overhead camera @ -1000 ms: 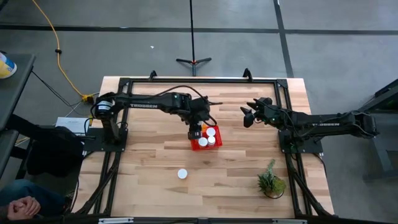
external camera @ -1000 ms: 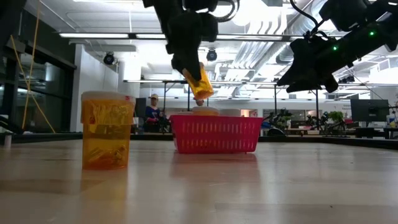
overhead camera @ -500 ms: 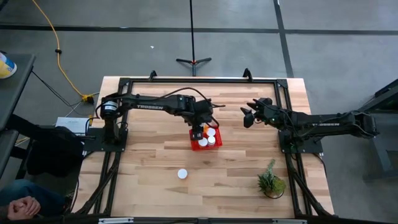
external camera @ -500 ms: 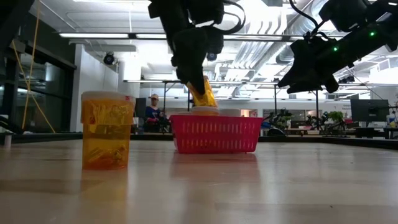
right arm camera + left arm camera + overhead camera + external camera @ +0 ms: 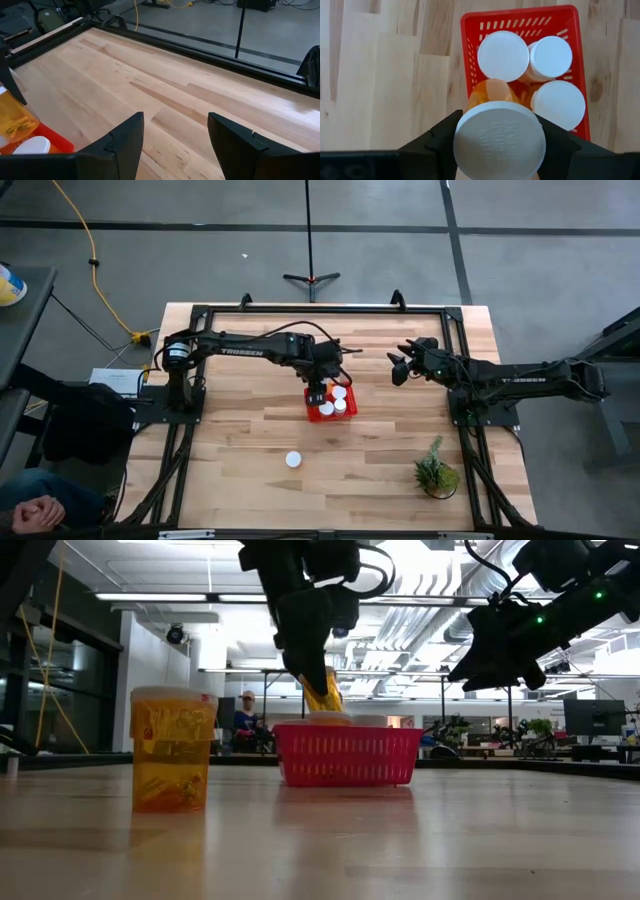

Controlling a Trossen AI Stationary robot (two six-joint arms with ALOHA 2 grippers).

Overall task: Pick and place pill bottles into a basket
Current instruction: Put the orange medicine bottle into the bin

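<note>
The left gripper (image 5: 499, 142) is clamped on a pill bottle (image 5: 499, 145), its two dark fingers pressing the sides just under the white cap, and it hangs over the red basket (image 5: 313, 415) near the middle of the table in the high view. Three capped bottles (image 5: 503, 56) already stand in the basket, so the free slot is the corner under the held one; the risk, as I judge it, is that its base lands on a neighbour's cap or on the rim and the bottle tips out on release. In the low view the held bottle's long axis leans, base down toward about 5 o'clock, cap up toward 11. One more bottle (image 5: 293, 459) stands alone at 7 o'clock from the basket. The right gripper (image 5: 398, 366) waits at 2 o'clock of the basket, fingers apart and empty.
</note>
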